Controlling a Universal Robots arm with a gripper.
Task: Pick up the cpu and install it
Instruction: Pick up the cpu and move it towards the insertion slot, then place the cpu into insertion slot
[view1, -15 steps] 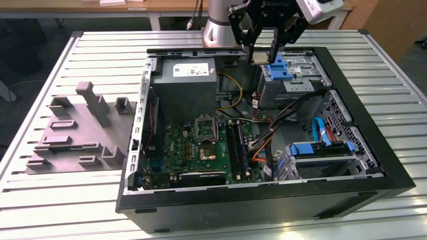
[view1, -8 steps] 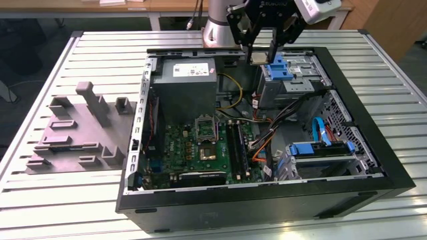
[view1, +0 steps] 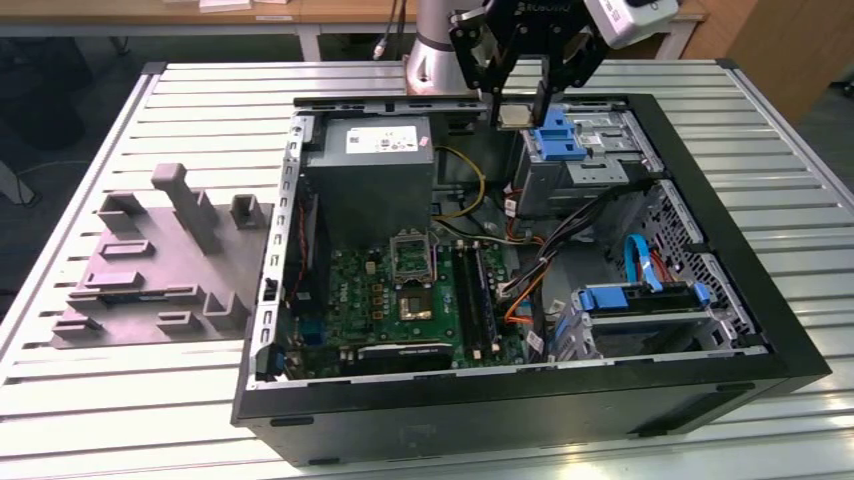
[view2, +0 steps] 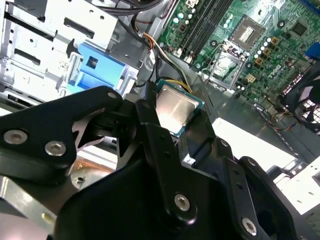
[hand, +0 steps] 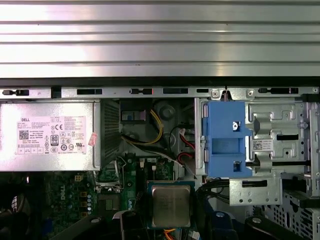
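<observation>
Risk begins with the cpu (view1: 511, 114) itself. The thin silvery chip hangs in the air above the far end of the open computer case (view1: 747, 250), and the claw (view1: 515, 118) is clamped on it. In the second wrist view the dark fingers press on two opposite edges of the chip (view2: 172, 109) and leave its metal top bare. That hold looks narrow to me, so a jolt or a slight loosening could let it slip. It would then drop among the cables (view1: 461, 185) directly below, or onto the blue bracket (view1: 554, 135) just beside it on the exterior view's right. The socket (view1: 412, 257) sits on the green board (view1: 400, 300), well apart from the chip, nearer and toward the exterior view's left, beside the grey power supply (view1: 380, 150). I judge the claw's broad linkage could strike that box or snag a cable on the way across. A chip set down turned the wrong way or tilted would likely bend the socket's contacts. Whether the socket's frame stands open I cannot tell. The grey tray (view1: 147, 260) lies outside the case on the slatted table (view1: 200, 90).
</observation>
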